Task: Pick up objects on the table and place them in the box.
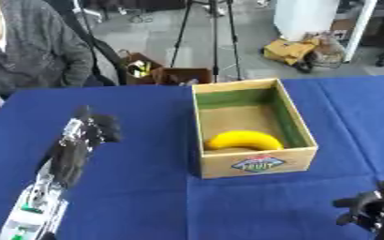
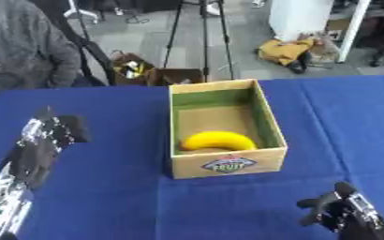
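Note:
A yellow banana (image 1: 244, 139) lies inside the wooden box (image 1: 298, 119), against its near wall. The box has green inner sides and a fruit label on its front, and stands at the middle of the blue table (image 1: 154, 187). My left hand (image 1: 93, 130) hovers over the cloth to the left of the box, well apart from it. Its fingers are loosely bent and nothing is in them. At the lower right corner my right hand (image 2: 336, 212) hovers open, fingers pointing left, holding nothing. No other loose object shows on the cloth.
A person in a grey sweater (image 1: 27, 51) sits at the table's far left edge, touching nothing. Beyond the far edge stand a tripod (image 1: 214, 37) and cardboard boxes (image 1: 158, 72) on the floor. Bare blue cloth lies on both sides of the box.

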You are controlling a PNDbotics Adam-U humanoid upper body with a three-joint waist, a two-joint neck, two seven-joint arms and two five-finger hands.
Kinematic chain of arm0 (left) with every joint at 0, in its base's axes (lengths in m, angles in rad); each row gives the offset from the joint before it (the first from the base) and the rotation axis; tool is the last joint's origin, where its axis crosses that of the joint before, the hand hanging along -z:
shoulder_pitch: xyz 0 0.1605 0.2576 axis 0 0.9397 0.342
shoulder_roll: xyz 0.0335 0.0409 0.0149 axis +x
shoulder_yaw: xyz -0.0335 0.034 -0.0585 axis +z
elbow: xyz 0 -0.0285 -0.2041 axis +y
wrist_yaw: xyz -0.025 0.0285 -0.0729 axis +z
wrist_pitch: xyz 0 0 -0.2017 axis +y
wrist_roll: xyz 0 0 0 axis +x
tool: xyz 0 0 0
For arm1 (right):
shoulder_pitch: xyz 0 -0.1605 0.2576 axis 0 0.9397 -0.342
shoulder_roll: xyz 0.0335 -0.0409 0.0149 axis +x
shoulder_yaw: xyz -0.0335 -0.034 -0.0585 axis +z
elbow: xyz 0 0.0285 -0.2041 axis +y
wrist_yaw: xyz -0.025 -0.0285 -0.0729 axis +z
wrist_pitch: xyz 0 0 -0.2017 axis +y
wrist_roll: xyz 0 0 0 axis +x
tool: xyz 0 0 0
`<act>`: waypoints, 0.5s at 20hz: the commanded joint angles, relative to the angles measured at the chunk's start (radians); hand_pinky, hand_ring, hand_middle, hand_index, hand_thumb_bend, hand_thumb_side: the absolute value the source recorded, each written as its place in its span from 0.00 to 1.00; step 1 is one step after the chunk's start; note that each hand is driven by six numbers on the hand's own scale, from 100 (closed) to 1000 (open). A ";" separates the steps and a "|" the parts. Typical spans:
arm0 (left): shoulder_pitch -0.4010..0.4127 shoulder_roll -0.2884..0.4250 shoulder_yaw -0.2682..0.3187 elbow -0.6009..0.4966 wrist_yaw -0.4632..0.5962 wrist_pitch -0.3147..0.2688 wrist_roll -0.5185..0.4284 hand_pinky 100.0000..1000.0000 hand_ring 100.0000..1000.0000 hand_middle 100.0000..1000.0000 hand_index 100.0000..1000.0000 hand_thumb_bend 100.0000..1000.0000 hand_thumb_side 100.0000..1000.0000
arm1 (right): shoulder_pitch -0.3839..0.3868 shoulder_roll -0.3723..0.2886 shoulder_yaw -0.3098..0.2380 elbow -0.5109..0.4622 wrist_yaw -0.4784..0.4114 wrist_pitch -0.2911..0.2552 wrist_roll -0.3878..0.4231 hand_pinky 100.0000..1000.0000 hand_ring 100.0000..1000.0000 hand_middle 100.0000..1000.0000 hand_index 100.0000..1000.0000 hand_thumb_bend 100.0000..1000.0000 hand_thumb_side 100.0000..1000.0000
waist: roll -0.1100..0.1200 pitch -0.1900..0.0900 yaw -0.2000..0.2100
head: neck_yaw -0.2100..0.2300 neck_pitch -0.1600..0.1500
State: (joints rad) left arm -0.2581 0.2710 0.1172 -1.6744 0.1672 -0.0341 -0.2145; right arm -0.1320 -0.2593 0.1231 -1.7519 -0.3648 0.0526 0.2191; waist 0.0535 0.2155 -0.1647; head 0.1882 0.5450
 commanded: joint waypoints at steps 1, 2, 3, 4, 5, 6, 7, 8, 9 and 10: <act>-0.003 0.007 0.015 -0.018 -0.008 0.005 -0.003 0.68 0.53 0.52 0.69 0.21 1.00 | -0.005 -0.012 -0.006 -0.019 -0.007 -0.001 -0.003 0.49 0.66 0.36 0.49 0.00 0.83 | -0.004 -0.012 0.002 | 0.003 0.005; -0.002 0.005 0.015 -0.019 -0.008 0.005 -0.003 0.68 0.53 0.52 0.69 0.20 1.00 | -0.005 -0.012 -0.006 -0.019 -0.007 -0.001 -0.003 0.49 0.66 0.36 0.49 0.00 0.84 | -0.004 -0.012 0.002 | 0.003 0.006; -0.001 0.005 0.015 -0.020 -0.009 0.005 -0.004 0.68 0.53 0.52 0.69 0.20 1.00 | -0.005 -0.011 -0.006 -0.019 -0.007 -0.002 -0.004 0.49 0.66 0.36 0.49 0.00 0.84 | -0.004 -0.012 0.002 | 0.003 0.006; -0.001 0.005 0.014 -0.021 -0.009 0.005 -0.005 0.68 0.53 0.52 0.69 0.20 1.00 | -0.005 -0.011 -0.006 -0.019 -0.008 -0.002 -0.004 0.49 0.66 0.36 0.49 0.00 0.84 | -0.004 -0.011 0.002 | 0.002 0.007; -0.001 0.005 0.013 -0.021 -0.010 0.005 -0.006 0.68 0.53 0.52 0.69 0.20 1.00 | -0.005 -0.010 -0.006 -0.019 -0.008 -0.002 -0.004 0.49 0.66 0.36 0.49 0.00 0.84 | -0.004 -0.011 0.001 | 0.002 0.008; -0.002 0.004 0.013 -0.021 -0.010 0.006 -0.007 0.68 0.53 0.52 0.69 0.20 1.00 | -0.004 -0.010 -0.005 -0.018 -0.008 -0.001 -0.004 0.49 0.66 0.36 0.49 0.00 0.84 | -0.004 -0.011 0.002 | 0.004 0.009; -0.002 0.002 0.013 -0.021 -0.011 0.005 -0.007 0.68 0.53 0.52 0.69 0.20 1.00 | -0.004 -0.010 -0.005 -0.018 -0.008 -0.001 -0.003 0.49 0.66 0.36 0.49 0.00 0.84 | -0.004 -0.011 0.003 | 0.005 0.009; -0.002 0.002 0.013 -0.021 -0.011 0.005 -0.007 0.68 0.53 0.52 0.69 0.20 1.00 | -0.004 -0.010 -0.005 -0.018 -0.008 -0.001 -0.004 0.49 0.66 0.36 0.49 0.00 0.85 | -0.003 -0.011 0.003 | 0.007 0.010; -0.001 0.002 0.013 -0.022 -0.011 0.005 -0.007 0.68 0.52 0.51 0.69 0.20 1.00 | -0.004 -0.010 -0.006 -0.018 -0.008 -0.002 -0.005 0.49 0.66 0.36 0.49 0.00 0.86 | -0.003 -0.011 0.003 | 0.007 0.012; -0.001 0.002 0.012 -0.022 -0.012 0.005 -0.008 0.68 0.52 0.51 0.69 0.20 1.00 | -0.004 -0.009 -0.006 -0.017 -0.009 -0.002 -0.005 0.49 0.66 0.36 0.49 0.00 0.87 | -0.003 -0.011 0.002 | 0.007 0.016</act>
State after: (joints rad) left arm -0.2542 0.2626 0.1189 -1.6745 0.1582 -0.0283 -0.2206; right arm -0.1316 -0.2591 0.1231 -1.7519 -0.3669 0.0524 0.2181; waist 0.0534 0.2161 -0.1634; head 0.1930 0.5539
